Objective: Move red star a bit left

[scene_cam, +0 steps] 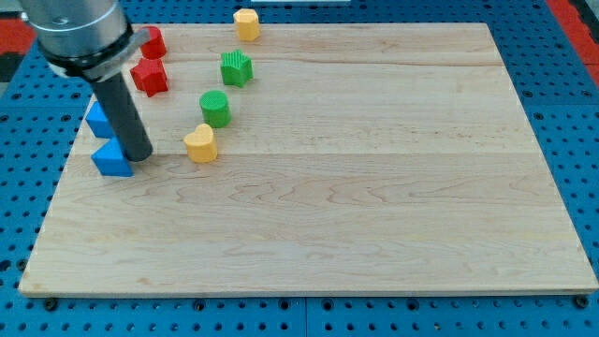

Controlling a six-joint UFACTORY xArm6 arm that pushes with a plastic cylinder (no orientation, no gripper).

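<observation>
Two red blocks sit at the view's top left, the red star (150,77) the lower one; my tip (138,155), a bare fingerless rod, touches the blue triangle (112,159), so I'm approaching and must swing round to the star's right side.

Around me I see a pale wooden counter (374,187) with lengthwise grain, resting on a blue perforated base (562,56) dotted with holes, red patches at the view's top corners, under even light.
</observation>
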